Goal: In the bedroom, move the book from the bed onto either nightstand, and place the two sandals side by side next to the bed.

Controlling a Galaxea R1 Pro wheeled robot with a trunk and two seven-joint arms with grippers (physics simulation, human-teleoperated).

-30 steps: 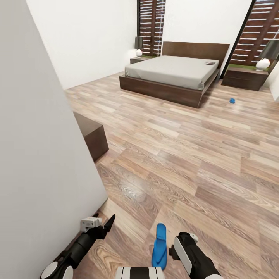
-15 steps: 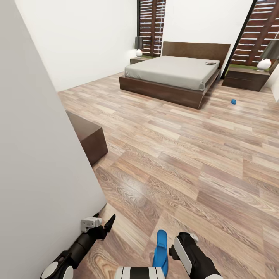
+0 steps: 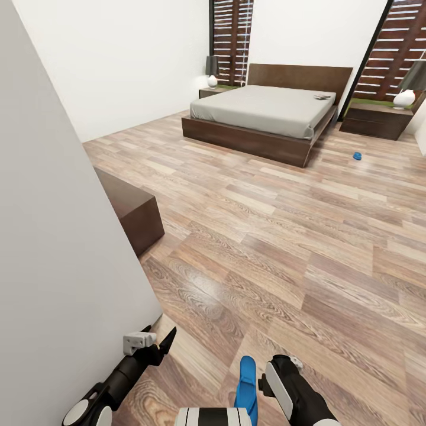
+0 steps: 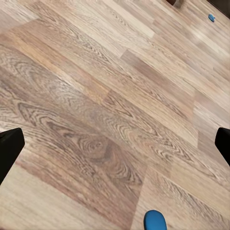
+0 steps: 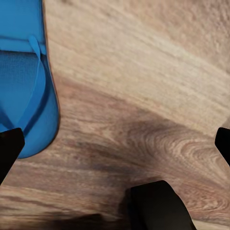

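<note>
Two sandals on the wood floor (image 3: 266,236), well apart; book on the bed.

Near sandal (image 3: 246,387) lies at the robot's base, just beside the right gripper (image 5: 115,143), fingers spread, empty. Far sandal (image 3: 357,156) lies near the bed (image 3: 266,109). Book (image 3: 322,96) rests on the mattress by the headboard, near the right nightstand (image 3: 374,121). Left gripper (image 4: 115,143) hangs with fingers apart, empty, beside the white wall (image 3: 53,266).

Head high, facing bed (image 3: 266,112); wrists floorward, sharing sandal (image 5: 24,86).
</note>
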